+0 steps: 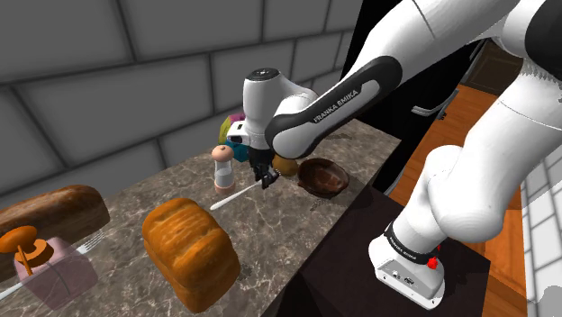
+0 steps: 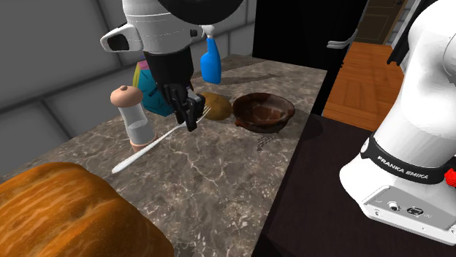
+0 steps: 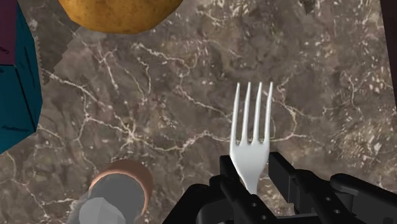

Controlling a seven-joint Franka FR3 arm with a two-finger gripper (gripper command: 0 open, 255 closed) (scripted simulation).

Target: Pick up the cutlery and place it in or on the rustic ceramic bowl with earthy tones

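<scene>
**Desk:** Shoulder view?

**Photographer:** The gripper (image 1: 264,177) hangs low over the marble counter (image 1: 270,221), with the white fork (image 1: 236,195) under it, beside the shaker (image 1: 222,168). The brown bowl (image 1: 322,176) sits near, toward the view's right, close to the counter's edge.

**Desk:** Second exterior view: the risk?

**Photographer:** The jaws are clamped on the fork (image 2: 157,140) close to its tines, and the long handle reaches out past the shaker (image 2: 135,117). So off-centre a hold could let the fork pivot or slip, and a swing could clip the shaker. Whether the handle's end is off the counter, I cannot tell. A potato (image 2: 217,106) crowds the bowl (image 2: 263,111); bare marble lies in front of both.

**Desk:** Wrist view?

**Photographer:** The fingers (image 3: 283,170) clasp the fork (image 3: 252,127) at its neck, with open stone beyond the tines.
</scene>
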